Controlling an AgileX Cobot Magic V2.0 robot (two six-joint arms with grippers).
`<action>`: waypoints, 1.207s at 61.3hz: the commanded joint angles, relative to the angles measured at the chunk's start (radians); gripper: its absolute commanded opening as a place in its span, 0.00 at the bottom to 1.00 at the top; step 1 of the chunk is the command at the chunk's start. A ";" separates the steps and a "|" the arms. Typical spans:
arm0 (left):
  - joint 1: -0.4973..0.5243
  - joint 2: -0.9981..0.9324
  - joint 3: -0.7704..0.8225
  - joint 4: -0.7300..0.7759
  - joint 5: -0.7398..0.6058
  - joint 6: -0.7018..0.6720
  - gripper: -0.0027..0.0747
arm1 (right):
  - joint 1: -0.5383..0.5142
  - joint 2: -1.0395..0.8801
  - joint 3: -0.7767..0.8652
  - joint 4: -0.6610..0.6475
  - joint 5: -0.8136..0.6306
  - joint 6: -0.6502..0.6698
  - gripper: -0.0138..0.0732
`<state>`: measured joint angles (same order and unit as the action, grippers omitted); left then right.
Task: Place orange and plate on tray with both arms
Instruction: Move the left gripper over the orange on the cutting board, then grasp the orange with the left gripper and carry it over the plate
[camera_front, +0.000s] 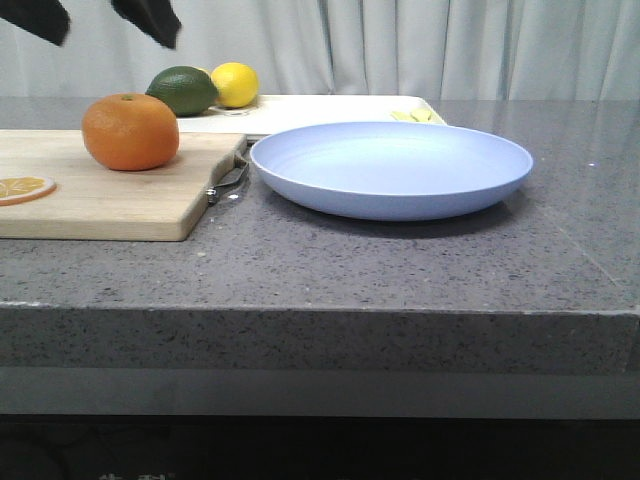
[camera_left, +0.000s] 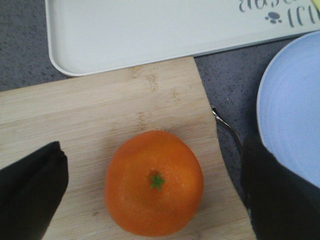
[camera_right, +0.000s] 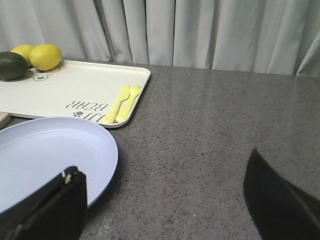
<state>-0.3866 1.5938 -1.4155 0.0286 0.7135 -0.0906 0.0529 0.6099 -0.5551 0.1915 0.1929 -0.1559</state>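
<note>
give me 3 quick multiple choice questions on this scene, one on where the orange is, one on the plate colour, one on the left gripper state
1. The orange rests on:
A. the tray
B. the cutting board
C. the plate

2. The plate is:
A. pale lavender-blue
B. green
C. red

3. The left gripper is:
A. shut on the orange
B. open above the orange
C. holding the plate

Answers:
1 B, the fruit sits on the cutting board, not on the tray.
2 A, front view shows it.
3 B, left wrist view shows both fingers apart, clear of the fruit.

Left gripper (camera_left: 150, 195) jaws wide; right gripper (camera_right: 165, 200) likewise.
</note>
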 joint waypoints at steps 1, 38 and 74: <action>-0.009 0.024 -0.109 0.005 0.045 0.000 0.91 | -0.004 0.004 -0.040 -0.009 -0.085 -0.009 0.90; -0.009 0.173 -0.174 -0.011 0.192 0.000 0.91 | -0.004 0.004 -0.040 -0.009 -0.086 -0.009 0.90; -0.009 0.177 -0.255 -0.009 0.223 0.000 0.33 | -0.004 0.004 -0.040 -0.009 -0.086 -0.009 0.90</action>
<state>-0.3888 1.8254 -1.5930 0.0233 0.9573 -0.0906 0.0529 0.6099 -0.5568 0.1915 0.1912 -0.1559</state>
